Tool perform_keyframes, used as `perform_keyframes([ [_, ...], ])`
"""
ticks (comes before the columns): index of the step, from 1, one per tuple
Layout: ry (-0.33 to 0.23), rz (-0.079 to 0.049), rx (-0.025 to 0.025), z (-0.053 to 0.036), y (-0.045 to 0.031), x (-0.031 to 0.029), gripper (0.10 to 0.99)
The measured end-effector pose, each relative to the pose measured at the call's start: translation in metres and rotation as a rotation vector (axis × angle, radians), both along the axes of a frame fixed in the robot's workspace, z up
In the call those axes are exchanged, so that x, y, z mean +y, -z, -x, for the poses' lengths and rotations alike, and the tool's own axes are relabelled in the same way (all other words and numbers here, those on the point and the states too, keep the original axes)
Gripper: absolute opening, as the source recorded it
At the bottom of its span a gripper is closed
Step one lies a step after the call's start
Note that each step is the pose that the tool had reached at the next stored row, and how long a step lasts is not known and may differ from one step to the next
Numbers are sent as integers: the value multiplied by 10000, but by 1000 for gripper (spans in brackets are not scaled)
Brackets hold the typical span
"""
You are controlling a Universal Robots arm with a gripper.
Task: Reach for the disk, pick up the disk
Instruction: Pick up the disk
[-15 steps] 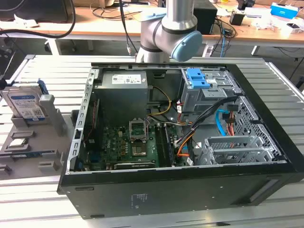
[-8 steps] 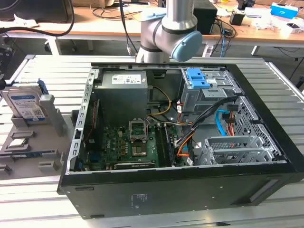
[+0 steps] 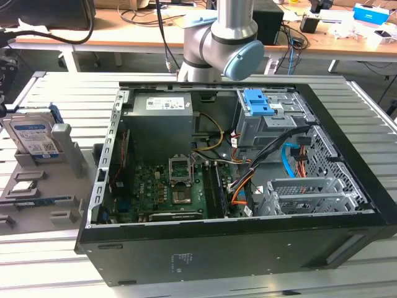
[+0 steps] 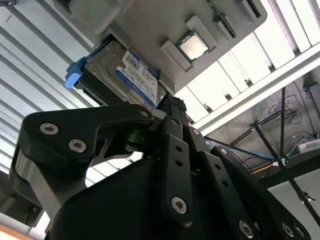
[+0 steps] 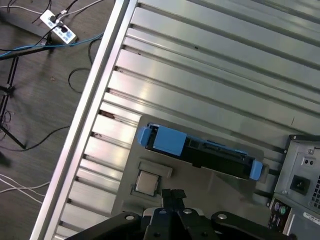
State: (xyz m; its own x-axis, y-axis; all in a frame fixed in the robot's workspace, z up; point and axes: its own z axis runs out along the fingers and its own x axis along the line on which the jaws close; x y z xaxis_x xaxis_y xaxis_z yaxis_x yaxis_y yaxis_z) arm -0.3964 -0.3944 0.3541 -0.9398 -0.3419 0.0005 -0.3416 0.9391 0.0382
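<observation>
Disk (image 3: 32, 133), a silver metal hard drive with blue bracket and white-and-blue barcode label, stands on edge near the open black computer case (image 3: 248, 248), black gripper (image 5: 172, 194) pinched together, empty.

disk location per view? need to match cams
Exterior view: the disk stands on edge in the grey fixture at the exterior view's left, outside the PC case.
Second wrist view: the disk shows its label side, near the square chip.
First wrist view: the disk is seen edge-on, blue bracket toward the camera, chip nearby.
Shared landmark: the grey fixture holding it.
</observation>
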Motion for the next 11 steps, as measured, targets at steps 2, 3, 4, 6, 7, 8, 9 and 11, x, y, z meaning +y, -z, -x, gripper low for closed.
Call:
perform_keyframes([
  [2, -438, 0, 0, 0, 0, 0, 106],
  [3, -610, 0, -1, 0, 0, 0, 106],
  [4, -816, 0, 0, 0, 0, 0, 106],
  [6, -997, 0, 0, 0, 0, 0, 106],
  [7, -1180, 0, -1, 0, 0, 0, 106],
  [8, -1353, -1, 0, 0, 0, 0, 106],
  [9, -1559, 0, -1, 0, 0, 0, 106],
  [11, -1944, 0, 0, 0, 0, 0, 106],
])
